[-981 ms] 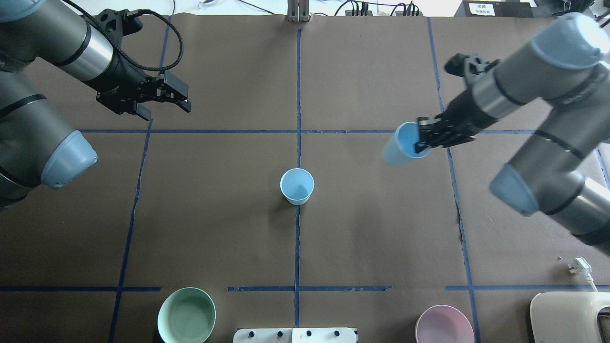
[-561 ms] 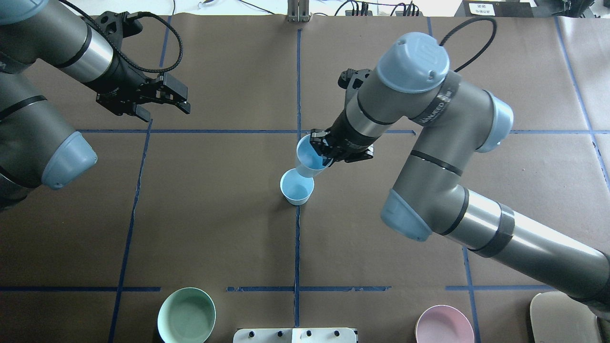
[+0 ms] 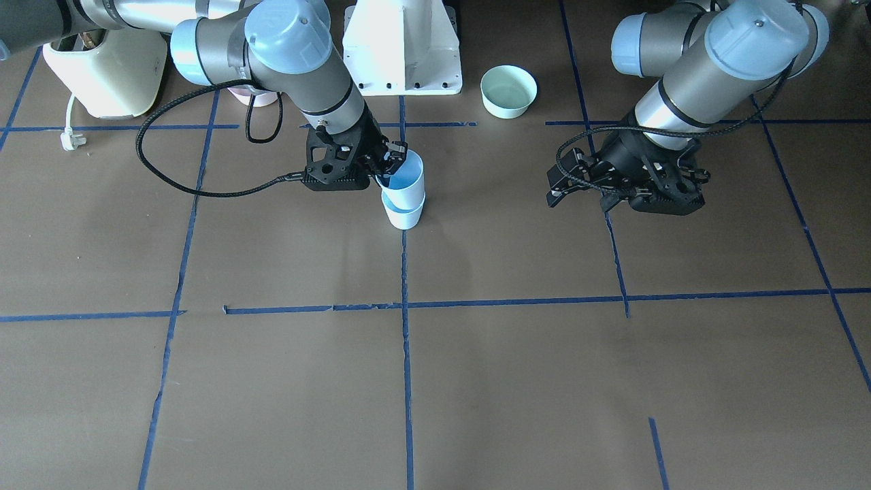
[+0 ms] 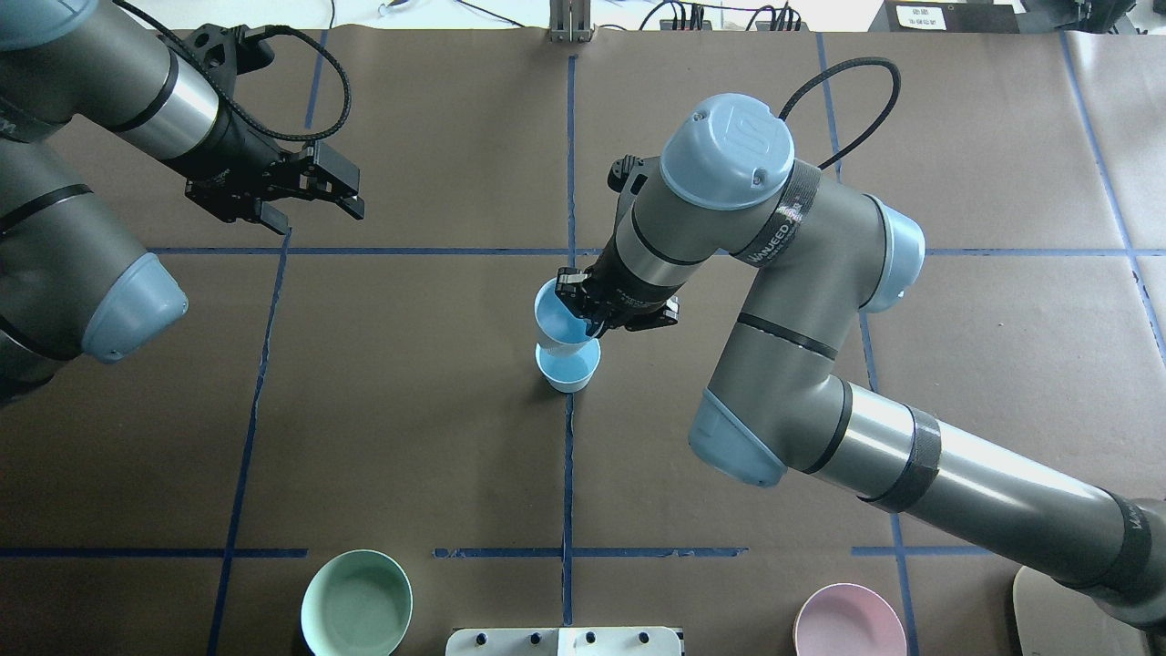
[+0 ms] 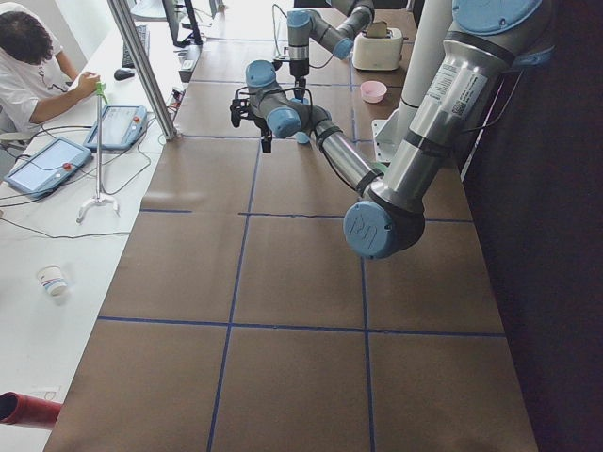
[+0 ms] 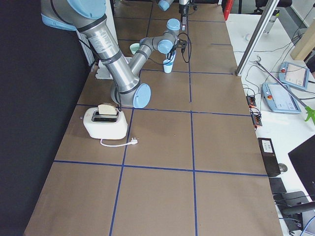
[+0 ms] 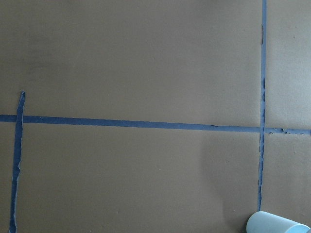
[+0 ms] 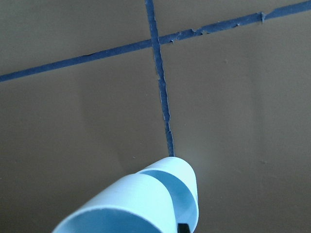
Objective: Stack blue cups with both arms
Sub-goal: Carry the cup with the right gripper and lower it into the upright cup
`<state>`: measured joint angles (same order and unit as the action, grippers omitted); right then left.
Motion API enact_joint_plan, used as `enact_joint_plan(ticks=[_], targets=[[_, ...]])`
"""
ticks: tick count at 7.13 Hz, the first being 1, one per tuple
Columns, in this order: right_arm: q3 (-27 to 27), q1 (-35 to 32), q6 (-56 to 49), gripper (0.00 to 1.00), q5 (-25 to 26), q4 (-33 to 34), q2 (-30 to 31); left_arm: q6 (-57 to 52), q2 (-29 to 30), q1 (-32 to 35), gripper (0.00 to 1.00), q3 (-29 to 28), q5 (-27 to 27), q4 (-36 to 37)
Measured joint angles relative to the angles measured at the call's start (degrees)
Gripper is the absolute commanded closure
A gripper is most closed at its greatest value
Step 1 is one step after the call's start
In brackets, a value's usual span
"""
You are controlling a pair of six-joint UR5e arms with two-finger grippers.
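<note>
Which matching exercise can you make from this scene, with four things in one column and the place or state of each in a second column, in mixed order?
Column one:
1. upper blue cup
2. lower blue cup
3. mint-green bowl
4. left gripper

Column two:
A. open and empty
B. stands on a blue tape line
C. beside the white pedestal base
D. gripped at its rim by the right gripper

Pairs: 1-D, 2-B, 3-C, 4-A.
</note>
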<state>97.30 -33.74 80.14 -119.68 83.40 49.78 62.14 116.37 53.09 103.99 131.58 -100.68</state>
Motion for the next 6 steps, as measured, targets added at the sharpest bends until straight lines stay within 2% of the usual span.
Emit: enact_joint_plan(ticks=[4,5,6], targets=[[0.0,0.8,-0.1,0.98,0.8,0.0,0.6,0.0,0.0,0.0,0.0,0.0,0.0,0.0],[0.0,0.9,-0.1,0.28,0.8,0.0,0.9,0.0,0.0,-0.1,0.0,0.0,0.0,0.0],[0.0,0.9,-0.1,0.0,0.8,0.0,1.0,0.0,0.0,-0.1,0.0,0.1,0.0,0.0]])
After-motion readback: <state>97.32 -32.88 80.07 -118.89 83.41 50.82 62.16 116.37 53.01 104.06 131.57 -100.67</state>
